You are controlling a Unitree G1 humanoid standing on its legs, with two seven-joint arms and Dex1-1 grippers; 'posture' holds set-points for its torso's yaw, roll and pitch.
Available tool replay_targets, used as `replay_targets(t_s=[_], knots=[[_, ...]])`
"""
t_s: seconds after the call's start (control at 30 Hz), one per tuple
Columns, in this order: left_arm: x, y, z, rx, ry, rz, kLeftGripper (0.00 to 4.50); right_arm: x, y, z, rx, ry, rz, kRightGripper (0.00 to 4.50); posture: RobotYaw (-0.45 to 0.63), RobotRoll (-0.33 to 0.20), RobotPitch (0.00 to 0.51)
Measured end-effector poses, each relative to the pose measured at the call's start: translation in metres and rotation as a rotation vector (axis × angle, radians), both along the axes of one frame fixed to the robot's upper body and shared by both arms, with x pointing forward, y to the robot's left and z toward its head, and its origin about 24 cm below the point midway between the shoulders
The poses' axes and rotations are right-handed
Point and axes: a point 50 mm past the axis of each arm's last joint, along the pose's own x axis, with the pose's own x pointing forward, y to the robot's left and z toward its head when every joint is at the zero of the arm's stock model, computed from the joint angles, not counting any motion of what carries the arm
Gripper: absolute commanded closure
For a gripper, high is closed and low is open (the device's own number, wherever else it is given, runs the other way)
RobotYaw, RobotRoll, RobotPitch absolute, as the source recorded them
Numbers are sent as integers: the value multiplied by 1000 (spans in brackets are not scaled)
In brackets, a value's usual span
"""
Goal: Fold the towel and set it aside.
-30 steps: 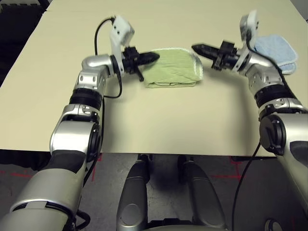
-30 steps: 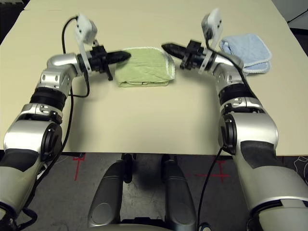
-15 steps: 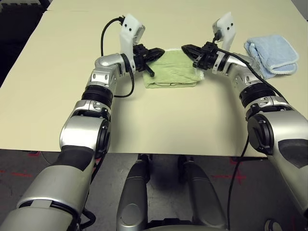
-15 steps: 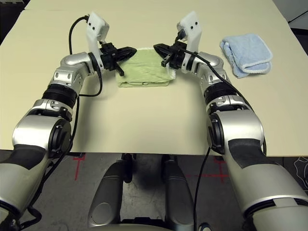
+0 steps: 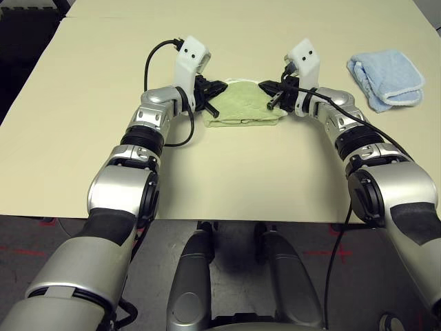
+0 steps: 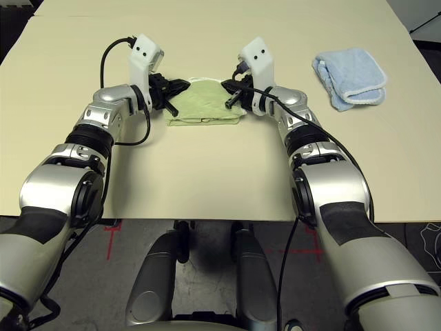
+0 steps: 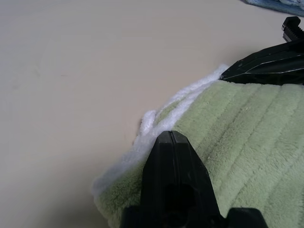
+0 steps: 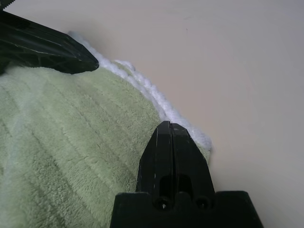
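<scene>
Folded green towel (image 5: 241, 107) around mid-tabletop (image 5: 227, 179), inward of near edge. Left claw (image 7: 173, 134), fingers together, over its left part; right claw (image 8: 172, 124), fingers together, over right part. Blue towel (image 5: 387, 77) toward right edge.

Seemingly open table (image 5: 227, 179) nearside.
</scene>
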Motion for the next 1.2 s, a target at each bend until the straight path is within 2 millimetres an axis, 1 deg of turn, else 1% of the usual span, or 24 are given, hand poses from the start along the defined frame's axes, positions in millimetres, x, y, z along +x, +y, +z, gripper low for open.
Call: replay_targets(t_s=[0.13,0.2,0.27,0.37,0.4,0.47,0.6,0.67,0.8,0.9,0.97,1.07,1.1,1.2], knots=[[0,1,2,-16,-9,-7,4483,0,-3,3,32,-10,5,4500,77,0,286],[-2,4,6,-45,-12,-42,4483,-2,-11,9,120,-11,48,4500,77,0,286],[-4,9,14,-75,-33,-84,4483,-6,-22,18,227,-28,113,4500,70,0,285],[-12,15,35,-75,-109,-177,4483,-13,-37,36,317,-89,213,4500,70,0,285],[-14,16,38,-76,-122,-197,4483,-14,-41,40,330,-106,225,4500,70,0,285],[-20,18,40,-79,-144,-256,4483,-20,-50,45,318,-144,278,4500,66,0,285],[-33,29,30,-77,-127,-339,4483,-34,-71,31,273,-132,351,4500,62,0,283],[-40,31,28,-69,-119,-370,4483,-39,-76,30,234,-135,391,4500,55,0,280],[-53,29,27,-49,-102,-444,4483,-51,-86,34,100,-158,469,4500,52,0,278],[-60,32,25,-30,-78,-473,4483,-57,-95,28,21,-136,504,4500,53,0,276],[-61,32,27,-20,-80,-479,4483,-58,-95,26,-10,-127,526,4500,53,0,275],[-63,28,28,2,-87,-486,3890,-59,-93,24,-51,-118,547,3778,53,0,272],[-62,28,27,6,-85,-478,3570,-59,-93,24,-56,-113,549,3462,53,0,272],[-61,29,21,26,-72,-455,2420,-59,-92,22,-69,-106,553,2368,55,0,269]])
